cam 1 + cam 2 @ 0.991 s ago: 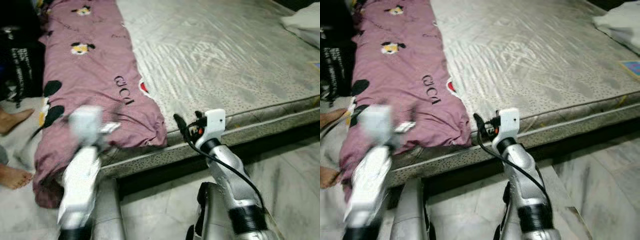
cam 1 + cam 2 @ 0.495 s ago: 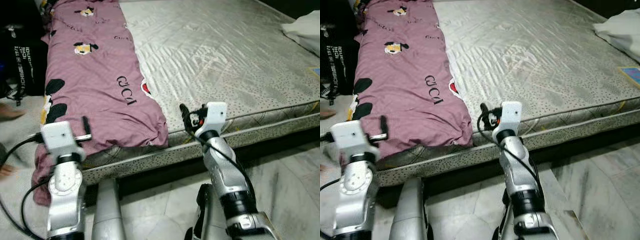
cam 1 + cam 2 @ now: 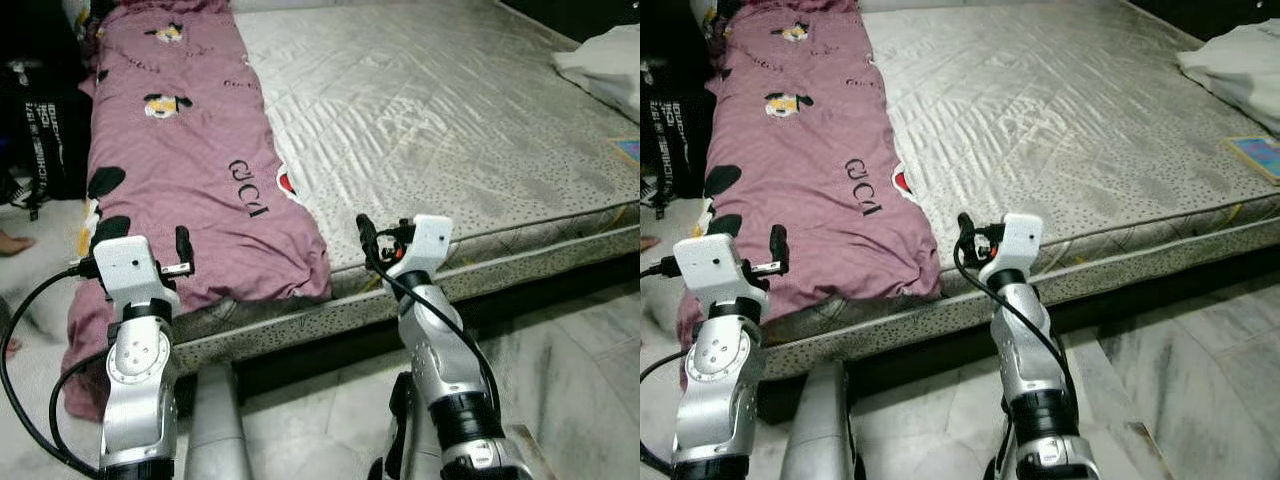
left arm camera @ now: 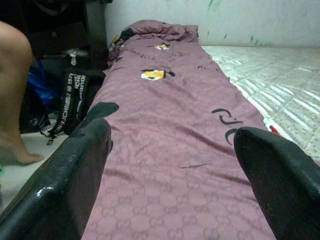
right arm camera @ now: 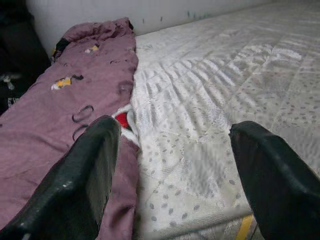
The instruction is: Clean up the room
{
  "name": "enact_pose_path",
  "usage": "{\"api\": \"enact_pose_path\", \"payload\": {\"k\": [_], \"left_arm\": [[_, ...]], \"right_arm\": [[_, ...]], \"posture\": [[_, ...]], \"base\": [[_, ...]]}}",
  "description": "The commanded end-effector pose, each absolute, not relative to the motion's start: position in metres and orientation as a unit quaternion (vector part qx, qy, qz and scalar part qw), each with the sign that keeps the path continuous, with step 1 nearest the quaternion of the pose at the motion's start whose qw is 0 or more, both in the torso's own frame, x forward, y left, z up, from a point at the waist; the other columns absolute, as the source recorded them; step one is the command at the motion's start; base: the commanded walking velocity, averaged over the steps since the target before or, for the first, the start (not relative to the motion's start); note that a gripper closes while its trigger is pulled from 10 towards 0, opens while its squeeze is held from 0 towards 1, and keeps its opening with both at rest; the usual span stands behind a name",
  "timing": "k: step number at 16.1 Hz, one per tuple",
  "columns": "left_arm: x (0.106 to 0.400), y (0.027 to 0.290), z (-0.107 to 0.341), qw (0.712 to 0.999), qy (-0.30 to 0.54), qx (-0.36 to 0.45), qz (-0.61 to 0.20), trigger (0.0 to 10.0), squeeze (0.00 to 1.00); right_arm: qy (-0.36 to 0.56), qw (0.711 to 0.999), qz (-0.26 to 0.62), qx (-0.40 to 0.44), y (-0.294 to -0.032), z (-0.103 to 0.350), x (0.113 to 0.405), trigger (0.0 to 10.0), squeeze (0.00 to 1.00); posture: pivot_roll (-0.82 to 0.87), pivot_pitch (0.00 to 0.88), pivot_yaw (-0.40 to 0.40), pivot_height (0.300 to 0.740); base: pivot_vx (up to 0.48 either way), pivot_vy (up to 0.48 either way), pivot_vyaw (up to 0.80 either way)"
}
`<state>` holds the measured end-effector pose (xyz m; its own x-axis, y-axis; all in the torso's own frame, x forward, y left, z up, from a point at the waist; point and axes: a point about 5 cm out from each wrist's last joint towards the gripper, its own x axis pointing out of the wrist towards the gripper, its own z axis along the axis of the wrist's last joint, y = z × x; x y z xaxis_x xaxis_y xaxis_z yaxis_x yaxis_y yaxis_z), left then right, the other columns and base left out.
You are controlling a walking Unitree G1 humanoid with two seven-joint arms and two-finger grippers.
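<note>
A mauve blanket (image 3: 190,150) with cartoon prints lies lengthwise along the left side of a bare grey-white mattress (image 3: 450,110). Its near end hangs over the mattress's front edge. My left gripper (image 3: 140,250) is held up at that near end, open, its fingers (image 4: 85,165) spread on either side of the blanket with nothing between them. My right gripper (image 3: 400,232) stands at the mattress's front edge, just right of the blanket's near corner, also open and holding nothing.
A black bag (image 3: 45,120) stands on the floor left of the bed, with a person's bare foot (image 3: 15,243) beside it. White bedding (image 3: 605,65) and a small blue book (image 3: 1252,152) lie at the mattress's far right. Marble floor (image 3: 580,350) runs along the bed front.
My left arm, blurred and moving before, now moves more slowly with its gripper raised at the blanket's near end. The person's feet at the left have drawn back. The right arm has barely moved.
</note>
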<state>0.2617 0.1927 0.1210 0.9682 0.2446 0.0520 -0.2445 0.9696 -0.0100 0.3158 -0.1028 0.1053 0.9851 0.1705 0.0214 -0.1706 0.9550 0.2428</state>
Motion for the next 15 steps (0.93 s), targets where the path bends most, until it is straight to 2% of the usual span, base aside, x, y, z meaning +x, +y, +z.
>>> {"api": "enact_pose_path", "payload": {"k": [1, 11, 15], "left_arm": [[0.265, 0.194, 0.120, 0.992, -0.022, 0.000, 0.125, 10.0, 0.00], [0.277, 0.177, 0.125, 0.995, -0.033, -0.008, 0.093, 10.0, 0.00], [0.278, 0.173, 0.124, 0.996, -0.031, -0.003, 0.082, 10.0, 0.00]], "right_arm": [[-0.006, 0.988, 0.088, 0.123, -0.101, 0.107, 0.318, 10.0, 0.00], [-0.016, 0.988, 0.099, 0.118, -0.096, 0.113, 0.317, 10.0, 0.00], [-0.017, 0.989, 0.091, 0.116, -0.100, 0.114, 0.317, 10.0, 0.00]], "posture": [[0.12, 0.000, -0.013, 0.618], [0.10, 0.000, -0.012, 0.738], [0.09, 0.000, -0.009, 0.740]], "base": [[0.000, 0.000, 0.00], [0.000, 0.000, 0.00], [0.000, 0.000, 0.00]]}}
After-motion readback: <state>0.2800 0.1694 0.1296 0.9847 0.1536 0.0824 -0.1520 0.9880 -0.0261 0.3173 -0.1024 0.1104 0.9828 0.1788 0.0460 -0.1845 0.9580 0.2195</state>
